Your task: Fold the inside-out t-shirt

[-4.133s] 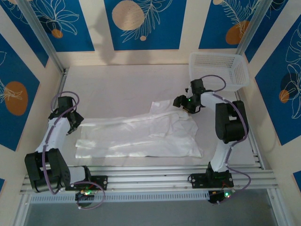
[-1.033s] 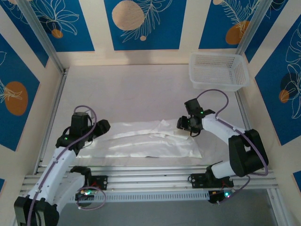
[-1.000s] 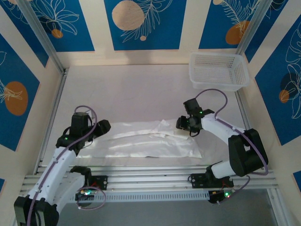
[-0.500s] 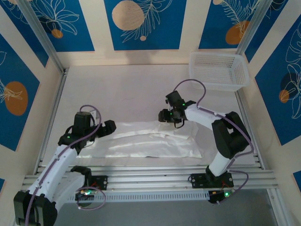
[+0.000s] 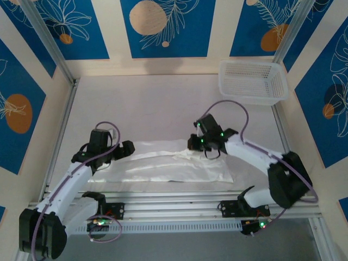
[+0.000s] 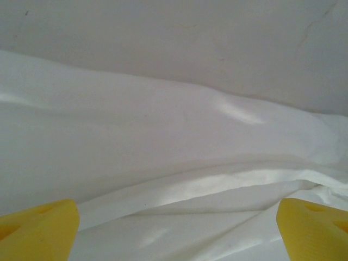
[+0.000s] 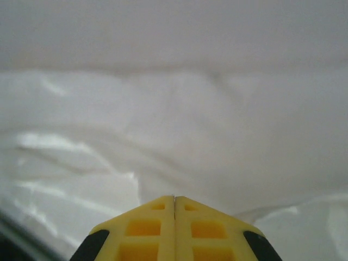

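The left gripper stands with its 2 yellow fingers wide apart and holds nothing. It hangs over the 9 o'clock end of the inside-out t-shirt, and whether it touches the cloth I cannot tell. The right gripper has its fingers pressed together, with no cloth visible between them, just over the shirt's far edge towards 1 o'clock of its middle. The shirt lies as a long, flattened band across the 6 o'clock side of the table, well apart from the basket at 1 o'clock. It looks thin, light and limp, with a slight sheen, so I judge it will sag, slide and bunch rather than keep a crease. The best holds are probably pinches on the layered far edge near both ends, taking every layer together so the 2 arms can carry the fold evenly.
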### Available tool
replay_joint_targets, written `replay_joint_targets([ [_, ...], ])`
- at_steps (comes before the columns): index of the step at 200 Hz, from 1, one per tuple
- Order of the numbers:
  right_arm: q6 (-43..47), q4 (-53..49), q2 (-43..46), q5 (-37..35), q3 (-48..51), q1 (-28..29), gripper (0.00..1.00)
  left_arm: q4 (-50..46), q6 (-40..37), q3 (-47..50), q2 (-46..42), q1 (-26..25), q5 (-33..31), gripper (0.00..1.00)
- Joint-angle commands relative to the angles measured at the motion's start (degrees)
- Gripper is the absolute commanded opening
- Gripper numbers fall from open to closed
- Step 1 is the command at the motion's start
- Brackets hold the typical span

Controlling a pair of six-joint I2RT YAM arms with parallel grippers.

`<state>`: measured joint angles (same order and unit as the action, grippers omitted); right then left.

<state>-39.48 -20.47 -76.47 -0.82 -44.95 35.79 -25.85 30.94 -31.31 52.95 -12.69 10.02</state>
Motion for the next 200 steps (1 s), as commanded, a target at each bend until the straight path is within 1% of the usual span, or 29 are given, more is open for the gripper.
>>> replay_joint_targets([
  [1,-8.81,-0.74,6.59,2.44,8.59,4.33,0.19,1.61,0.01,0.89,0.08,-0.62,-1.20,0.94],
  [14,-10.12,-3.45,11.67,3.09,10.03,4.85,0.21,2.12,0.04,0.99,0.29,-0.59,-1.21,0.94],
  [24,-10.02,-6.01,16.03,1.04,9.47,4.24,0.23,2.44,0.09,0.77,0.61,-0.64,-1.08,0.93],
  [28,-9.86,-6.44,17.70,0.08,9.23,3.70,0.26,2.51,0.08,0.65,0.78,-0.65,-1.13,0.93],
  [39,-8.74,-6.08,21.20,-2.24,9.06,0.59,0.36,2.61,0.04,0.28,1.16,-0.60,-0.89,0.93],
  [47,-8.21,-6.34,22.03,-3.37,8.59,-3.29,0.40,2.57,0.13,-0.04,1.33,-0.63,-0.71,0.93],
  [59,-5.91,-6.22,20.25,-2.93,7.38,-10.53,0.41,2.09,0.12,-0.30,1.06,-0.62,-0.27,0.93],
  [73,-2.50,-6.09,14.62,-1.06,5.30,-18.15,0.45,1.21,0.15,-0.32,-0.15,-0.63,-0.33,0.94],
  [90,2.59,-5.56,6.60,-1.08,1.89,-22.09,0.53,-0.22,-0.27,-0.15,-1.98,-0.62,-0.82,0.94],
  [102,5.27,-4.00,1.66,0.94,-0.25,-23.02,0.56,-1.05,-0.48,-0.08,-2.81,-0.67,-1.40,0.94],
  [120,6.61,-2.88,-4.40,4.78,-3.38,-23.03,0.57,-0.89,-0.37,-0.05,-2.87,-0.65,-1.33,0.94],
  [133,6.32,-2.24,-7.21,4.71,-4.33,-22.24,0.56,-0.66,-0.20,-0.26,-2.07,-0.67,-0.83,0.94],
  [151,5.12,-0.38,-9.27,5.85,-3.81,-21.95,0.56,-0.35,-0.11,-0.84,-1.27,-0.59,-0.09,0.94],
  [168,3.95,0.54,-9.83,8.20,-2.86,-21.75,0.51,-0.35,-0.18,-1.17,-1.08,-0.67,-0.34,0.94],
  [200,4.39,0.92,-10.26,8.08,-1.14,-20.68,0.52,0.04,0.02,-0.88,-0.92,-0.67,-0.71,0.94],
])
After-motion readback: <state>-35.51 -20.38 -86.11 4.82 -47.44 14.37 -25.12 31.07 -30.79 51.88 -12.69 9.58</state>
